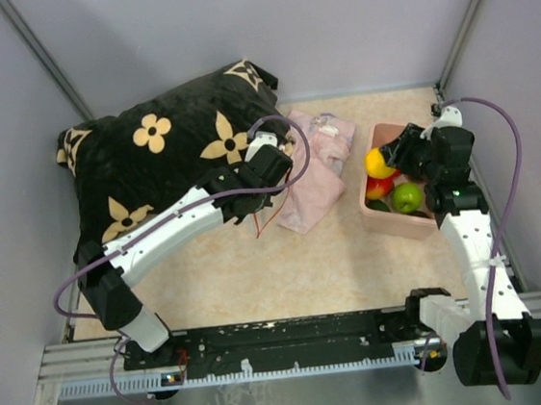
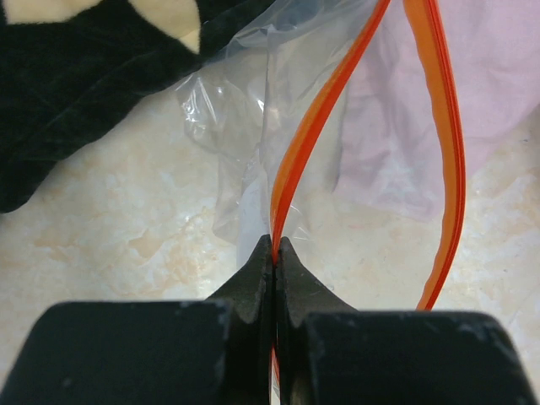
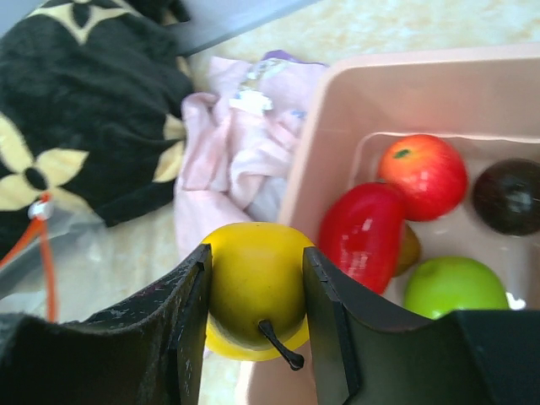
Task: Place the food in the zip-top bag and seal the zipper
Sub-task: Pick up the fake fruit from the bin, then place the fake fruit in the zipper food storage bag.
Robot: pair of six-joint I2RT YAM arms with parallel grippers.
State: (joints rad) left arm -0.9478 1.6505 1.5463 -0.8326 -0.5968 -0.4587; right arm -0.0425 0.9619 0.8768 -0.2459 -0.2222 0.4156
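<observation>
The zip-top bag (image 2: 228,110) is a crinkly clear pouch hanging from my left gripper beside the pillow. Its mouth gapes, and the two orange-red bands of the zipper (image 2: 325,118) curve apart. My left gripper (image 2: 276,245) is shut on one band of that zipper; from above, that gripper (image 1: 255,196) sits at the pillow's edge with the orange strip (image 1: 257,225) hanging below it. My right gripper (image 3: 256,253) is shut on a yellow fruit (image 3: 253,283), held over the bin's left rim (image 1: 379,163). More food lies in the bin: a red-and-yellow fruit (image 3: 422,173), a red one (image 3: 363,236), a lime green one (image 3: 456,287) and a dark brown one (image 3: 506,196).
A pink plastic bin (image 1: 388,219) stands at the right. A pale pink cloth (image 1: 311,174) lies between the bin and the bag. A large black pillow with cream flowers (image 1: 160,166) fills the back left. Grey walls close in the table on three sides.
</observation>
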